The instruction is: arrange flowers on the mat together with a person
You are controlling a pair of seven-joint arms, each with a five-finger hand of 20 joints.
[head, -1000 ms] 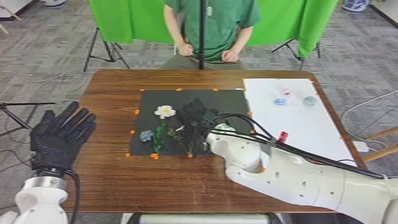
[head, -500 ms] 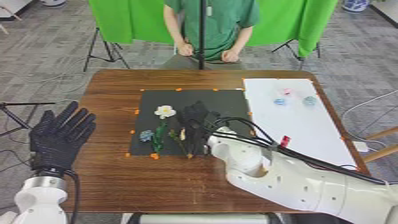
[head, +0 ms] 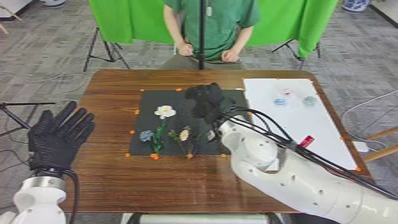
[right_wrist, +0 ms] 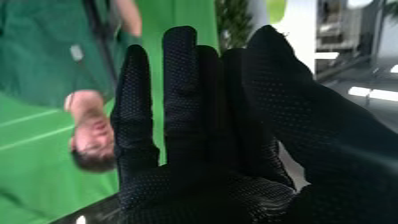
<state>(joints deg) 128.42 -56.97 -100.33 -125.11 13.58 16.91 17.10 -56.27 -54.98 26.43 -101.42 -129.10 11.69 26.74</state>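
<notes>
If sweeping the right hand [head: 210,101], straight-fingered and empty, low across the mat [head: 154,98], could knock the cream flower [head: 185,134] askew.

My right robot hand [head: 209,102] and my left robot hand [head: 60,137] both wear black fabric gloves. In the wrist view, the cloth on my fingers [right_wrist: 184,90] has a fine dotted texture. My right arm [head: 256,150] is glossy white, its rounded shell marked with small dark dots. Black cables [head: 333,164] run along it, near a red tag [head: 306,141]. My left arm [head: 40,202], white too, has a silvery collar [head: 44,183] and a black cable [head: 75,194].
</notes>
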